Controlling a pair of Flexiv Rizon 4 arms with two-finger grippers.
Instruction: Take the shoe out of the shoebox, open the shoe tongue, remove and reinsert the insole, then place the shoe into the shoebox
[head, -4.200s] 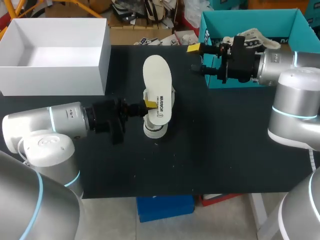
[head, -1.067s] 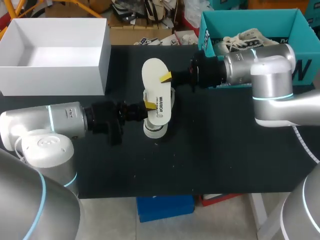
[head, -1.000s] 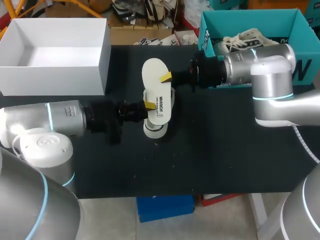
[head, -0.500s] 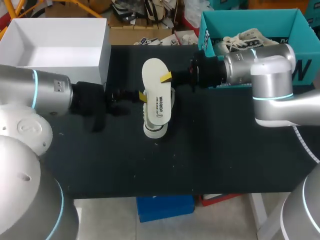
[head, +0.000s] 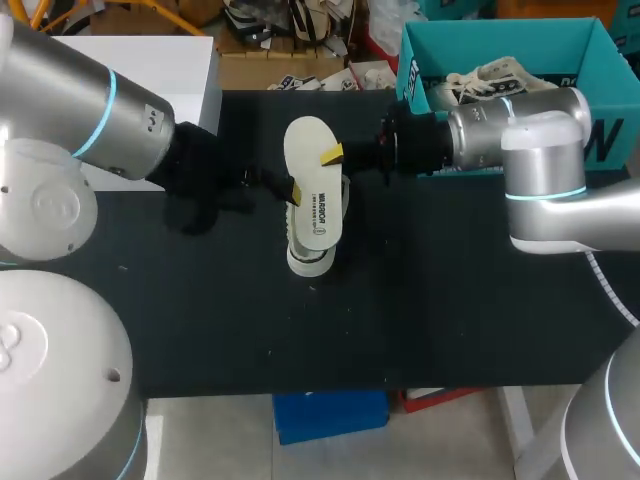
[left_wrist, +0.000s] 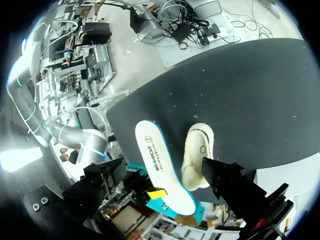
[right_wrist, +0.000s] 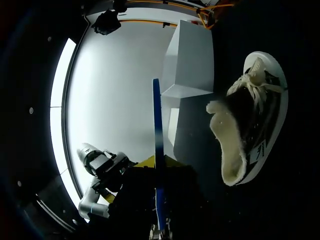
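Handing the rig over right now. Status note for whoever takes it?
Left gripper: open, empty, beside the insole.
Right gripper: shut on the insole, holding it over the shoe.
Shoe sits on the table, outside the white box.
Done: shoe out, insole out. Left: reinsert insole, put shoe in the box.

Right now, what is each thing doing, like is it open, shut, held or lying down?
Insole: out of the shoe, held in the air.
Shoe: on the table, below the insole.
Right claw: shut on the insole.
Left claw: open, beside the insole.
Teal box: open, another shoe inside.
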